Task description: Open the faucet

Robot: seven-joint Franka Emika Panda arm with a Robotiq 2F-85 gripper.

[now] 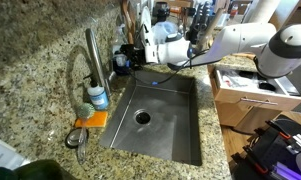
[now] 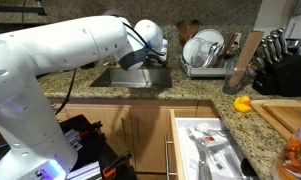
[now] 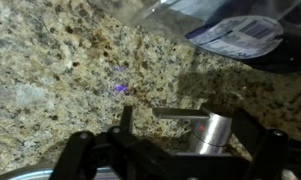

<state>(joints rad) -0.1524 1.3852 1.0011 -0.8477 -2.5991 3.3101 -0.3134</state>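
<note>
**Fig. Approach to the faucet control, 3 views.** The faucet (image 1: 93, 55) is seen upright on the granite counter (image 3: 50, 70) at the sink's (image 1: 180, 125) edge. Its steel spout is arched out from the post, and a small clear bottle (image 1: 97, 97) stands at the base. The gripper (image 1: 138, 52) is shown further along the same edge, well apart from the post and just beside a clear-topped container (image 1: 121, 62), dark at the bottom.

In the wrist view the gripper (image 3: 175, 152) is seen spread, w/ nothing held. A steel lever handle (image 3: 205, 125) (judged to be the faucet's control, though no link to the post is visible) lies ahead betw. the fingers. Contact can't be confirmed.

**Risks, as judged:**
- The fingers may be closed on the round base, not the thin lever arm, so the handle would not be turned.
- Smooth steel could be slipped off under a sideways push.
- The clear-topped container (image 3: 240, 35) could be knocked over if the wrist is swung wide.
</note>
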